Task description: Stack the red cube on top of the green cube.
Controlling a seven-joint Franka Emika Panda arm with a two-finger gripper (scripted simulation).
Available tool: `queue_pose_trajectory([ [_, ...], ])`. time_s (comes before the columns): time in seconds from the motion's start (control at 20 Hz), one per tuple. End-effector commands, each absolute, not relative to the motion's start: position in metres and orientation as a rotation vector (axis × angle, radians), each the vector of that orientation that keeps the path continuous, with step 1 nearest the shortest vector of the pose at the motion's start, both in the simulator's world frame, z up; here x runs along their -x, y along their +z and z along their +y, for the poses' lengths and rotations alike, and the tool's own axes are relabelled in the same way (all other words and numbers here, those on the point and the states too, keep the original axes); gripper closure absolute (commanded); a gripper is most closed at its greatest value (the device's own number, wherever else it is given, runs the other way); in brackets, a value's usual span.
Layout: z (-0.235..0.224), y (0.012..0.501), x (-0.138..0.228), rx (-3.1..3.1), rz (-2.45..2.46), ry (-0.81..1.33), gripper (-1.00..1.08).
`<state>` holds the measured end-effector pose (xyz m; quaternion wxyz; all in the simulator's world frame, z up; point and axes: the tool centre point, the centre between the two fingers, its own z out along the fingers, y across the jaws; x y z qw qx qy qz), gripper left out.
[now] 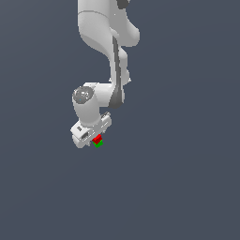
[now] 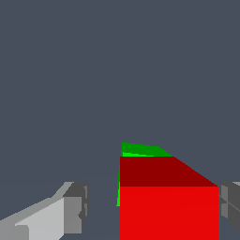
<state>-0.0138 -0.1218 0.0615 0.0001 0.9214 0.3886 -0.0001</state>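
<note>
The red cube [image 1: 97, 138] rests on top of the green cube [image 1: 98, 144], just under the white hand in the exterior view. In the wrist view the red cube [image 2: 168, 206] fills the space between the fingers, and only a sliver of the green cube [image 2: 140, 150] shows behind and beside it. My gripper [image 2: 154, 211] is open around the red cube. One finger [image 2: 70, 211] stands clearly apart from it, with grey floor showing in the gap. The other finger [image 2: 230, 206] sits right at the cube's opposite face. The gripper [image 1: 93, 139] is low over the stack.
A plain dark grey floor [image 1: 178, 187] surrounds the stack on all sides. The white arm [image 1: 115, 70] rises from the hand toward the top of the exterior view. No other objects show.
</note>
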Motion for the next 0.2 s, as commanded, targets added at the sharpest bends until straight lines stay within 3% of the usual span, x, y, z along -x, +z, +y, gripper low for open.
queue_pose_trajectory([
  [0.0,-0.1218,0.0615,0.0137,-2.894,1.221,0.000,-0.92],
  [0.15,-0.1218,0.0615,0.0137,-2.894,1.221,0.000,-0.92],
])
